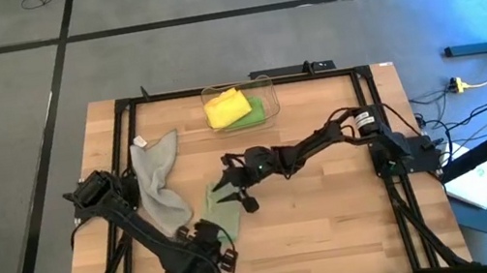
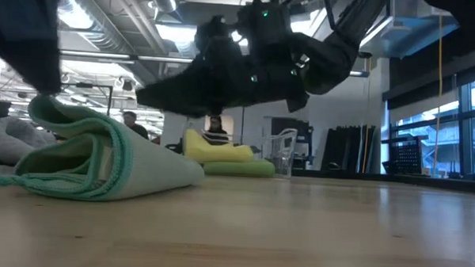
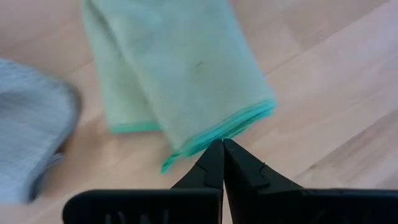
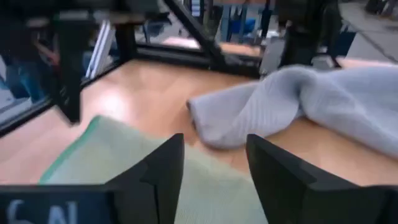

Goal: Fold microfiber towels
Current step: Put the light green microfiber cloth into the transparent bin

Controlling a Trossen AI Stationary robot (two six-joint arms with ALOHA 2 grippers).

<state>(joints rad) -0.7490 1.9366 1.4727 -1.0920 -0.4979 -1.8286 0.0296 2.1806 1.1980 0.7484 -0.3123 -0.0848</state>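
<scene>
On the wooden tabletop [image 1: 334, 210] we see the pale sage green towel [image 1: 224, 209] lying folded near the middle of the front half, its layered fold and teal-stitched hem showing clearly in the low view. The right end effector [image 1: 232, 189] hangs just above this towel's far end, fingers parted and holding nothing; from its wrist camera we look past the two dark fingers [image 4: 163, 169] onto the sage cloth below and the grey towel [image 4: 298, 102] beyond. The left end effector [image 3: 222, 155] sits at the towel's near corner, its fingers pressed together with no cloth between them, their tips lining up with the teal hem in its wrist view. We cannot tell whether those tips touch the fabric.

The grey towel [image 1: 158, 184] lies crumpled and unfolded just left of the sage one, stretching back toward the left arm's base. At the far edge of the tabletop, a clear plastic bin [image 1: 264, 89] holds the yellow towel [image 1: 225, 108], which rests on top of the bright green towel [image 1: 256, 111]. In the low view we see the same pair, yellow over green, well behind the folded sage towel. In the room beyond the tabletop, a person [image 2: 215, 133] is partly visible behind the yellow towel.
</scene>
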